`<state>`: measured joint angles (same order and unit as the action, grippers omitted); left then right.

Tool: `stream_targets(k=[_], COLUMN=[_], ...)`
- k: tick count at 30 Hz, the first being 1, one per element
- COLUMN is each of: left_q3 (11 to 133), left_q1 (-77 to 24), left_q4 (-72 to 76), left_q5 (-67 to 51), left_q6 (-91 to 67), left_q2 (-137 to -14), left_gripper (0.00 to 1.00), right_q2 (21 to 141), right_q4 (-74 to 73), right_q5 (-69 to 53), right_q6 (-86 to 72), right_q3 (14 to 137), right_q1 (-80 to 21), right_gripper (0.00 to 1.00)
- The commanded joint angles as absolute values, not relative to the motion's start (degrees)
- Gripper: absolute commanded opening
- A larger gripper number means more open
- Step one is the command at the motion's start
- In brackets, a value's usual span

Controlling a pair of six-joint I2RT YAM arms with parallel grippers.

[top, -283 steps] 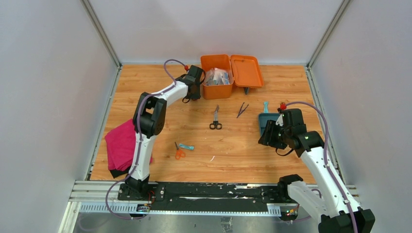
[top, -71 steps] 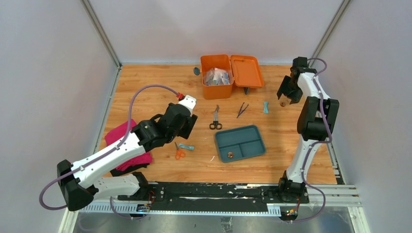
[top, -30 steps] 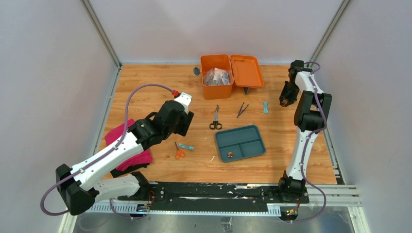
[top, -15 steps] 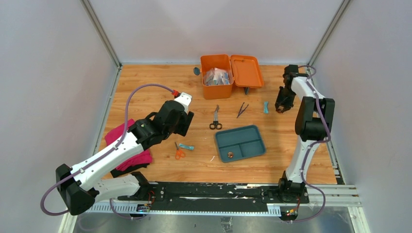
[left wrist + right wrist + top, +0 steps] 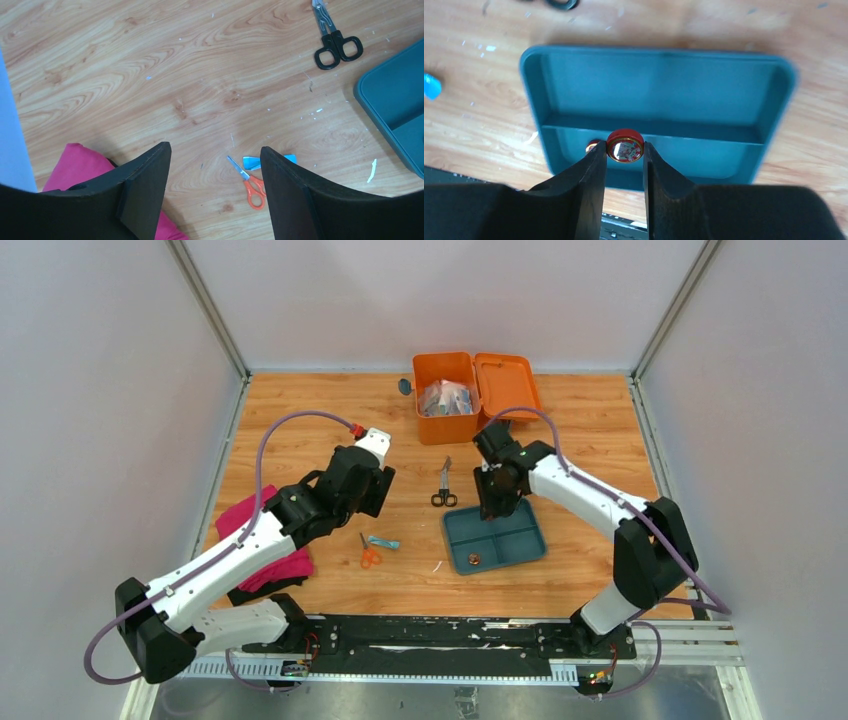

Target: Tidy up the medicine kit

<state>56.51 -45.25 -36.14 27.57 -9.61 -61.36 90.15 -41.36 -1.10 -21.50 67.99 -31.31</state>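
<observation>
The medicine kit (image 5: pixel 446 400), an orange box, stands open at the back with its lid (image 5: pixel 507 386) laid to the right and packets inside. My right gripper (image 5: pixel 493 502) hangs over the teal divided tray (image 5: pixel 515 540), shut on a small round red tin (image 5: pixel 624 145) between its fingertips (image 5: pixel 624 148). A second small tin (image 5: pixel 591 146) lies in the tray's near compartment below it. My left gripper (image 5: pixel 215 152) is open and holds nothing. It hovers above the table near the orange scissors (image 5: pixel 254 187) and a blue packet (image 5: pixel 252 162).
Black scissors (image 5: pixel 444 485) lie between the kit and the tray (image 5: pixel 659 85). A pink cloth (image 5: pixel 293 561) sits at the left edge under the left arm. A small dark round object (image 5: pixel 404 387) lies left of the kit. Walls close in the table on three sides.
The right arm has swung from the far right side of the table to above the teal tray, carrying the red tin. The left arm has stayed almost still.
</observation>
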Motion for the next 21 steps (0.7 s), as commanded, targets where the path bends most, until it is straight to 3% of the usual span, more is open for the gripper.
stream_targets(k=[1, 10, 21], left_q3=[55.9, 55.9, 55.9], left_q1=[-44.5, -44.3, -44.3], left_q4=[-36.1, -36.1, -36.1], left_q5=[29.6, 29.8, 29.8], left_q6=[-9.5, -9.6, -9.5], left_q2=[-61.9, -62.0, -61.8], left_gripper=[0.71, 0.71, 0.71], right_q2=[87.8, 89.2, 91.0], right_q4=[-40.4, -42.3, -40.8], right_q5=[-2.0, 6.3, 3.4], right_q6=[-27.6, -31.4, -32.4], right_q3=[64.0, 61.6, 58.9], right_q1=[-38.2, -44.2, -44.3], right_gripper=[0.25, 0.25, 0.25])
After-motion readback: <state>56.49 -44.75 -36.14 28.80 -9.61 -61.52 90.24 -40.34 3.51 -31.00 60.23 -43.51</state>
